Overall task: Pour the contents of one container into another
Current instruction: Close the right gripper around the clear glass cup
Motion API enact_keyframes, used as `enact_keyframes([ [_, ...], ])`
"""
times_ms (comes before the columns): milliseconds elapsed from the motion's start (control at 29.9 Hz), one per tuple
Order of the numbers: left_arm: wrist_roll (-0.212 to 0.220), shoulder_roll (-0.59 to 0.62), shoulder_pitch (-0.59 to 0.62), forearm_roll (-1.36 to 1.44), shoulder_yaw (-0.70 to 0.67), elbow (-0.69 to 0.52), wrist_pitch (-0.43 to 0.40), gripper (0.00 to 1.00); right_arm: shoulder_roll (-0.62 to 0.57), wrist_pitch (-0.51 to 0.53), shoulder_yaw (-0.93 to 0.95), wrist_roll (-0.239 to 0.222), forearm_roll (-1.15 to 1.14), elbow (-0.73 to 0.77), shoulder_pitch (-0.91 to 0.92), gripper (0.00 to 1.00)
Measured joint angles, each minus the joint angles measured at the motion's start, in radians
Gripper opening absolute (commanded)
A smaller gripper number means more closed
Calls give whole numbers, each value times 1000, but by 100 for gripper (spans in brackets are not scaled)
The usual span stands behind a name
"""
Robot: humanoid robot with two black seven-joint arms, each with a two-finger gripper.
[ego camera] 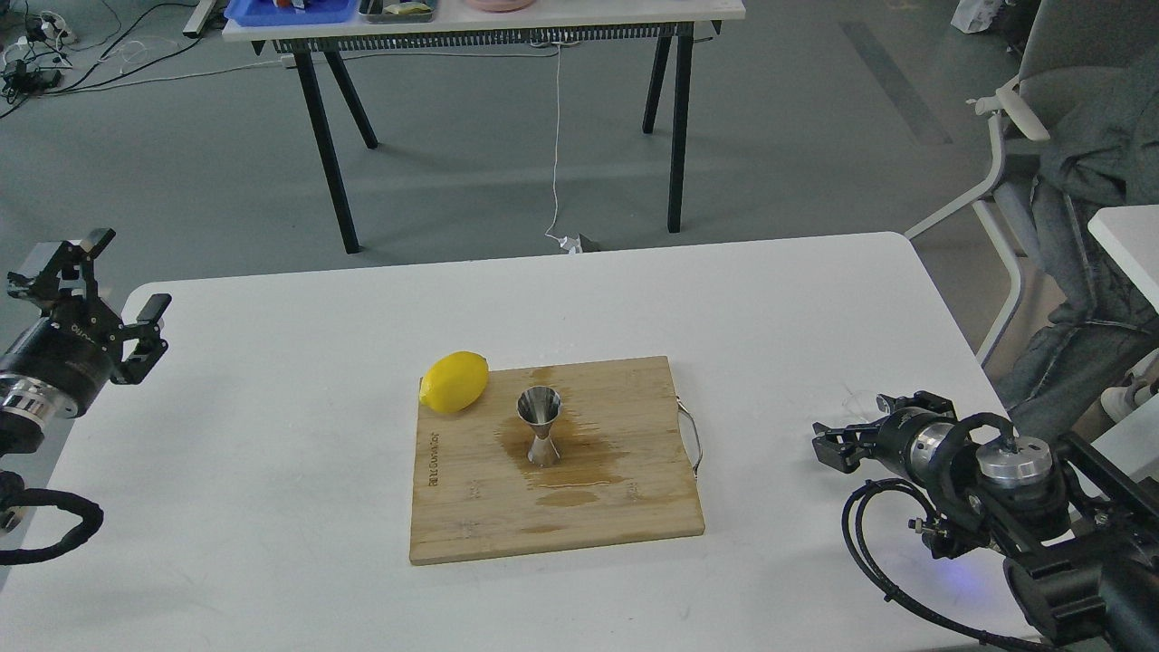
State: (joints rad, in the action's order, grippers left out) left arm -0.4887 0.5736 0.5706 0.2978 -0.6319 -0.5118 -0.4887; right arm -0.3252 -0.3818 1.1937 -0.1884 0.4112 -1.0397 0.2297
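Steel jigger (539, 424) stands upright on your wet bamboo board (634, 516), just right of the lemon (454, 381). Your left end effector (113, 299) hangs spread and empty far left. The right end effector (838, 439) sits at the clear glass cup (858, 401) near the worktop (272, 407) right edge; its grip you cannot tell.

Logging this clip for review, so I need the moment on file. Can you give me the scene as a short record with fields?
surface: white table
board: wooden cutting board, wet patches around the jigger
jigger: upright, near the board's middle
lemon: at the board's far left corner
glass cup: faint clear shape by the right gripper, off the board; contents unclear
left gripper: open, empty, at the table's left edge
right gripper: right of the board; open or shut unclear
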Motion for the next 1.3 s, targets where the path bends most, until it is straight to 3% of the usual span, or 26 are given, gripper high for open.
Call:
enact_keyframes([
  [301, 0, -12, -7, 0, 0, 20, 0, 99, -1, 0, 3, 5, -3, 0, -2, 66],
  [502, 0, -15, -8, 1, 0, 26, 0, 99, 0, 1, 2, 6, -26, 0, -4, 55],
  [970, 0, -15, -9, 1, 0, 27, 0, 99, 0, 21, 0, 8, -29, -1, -10, 36],
  [1304, 0, -17, -9, 0, 0, 41, 0, 99, 0, 39, 0, 8, -30, -10, -12, 35],
])
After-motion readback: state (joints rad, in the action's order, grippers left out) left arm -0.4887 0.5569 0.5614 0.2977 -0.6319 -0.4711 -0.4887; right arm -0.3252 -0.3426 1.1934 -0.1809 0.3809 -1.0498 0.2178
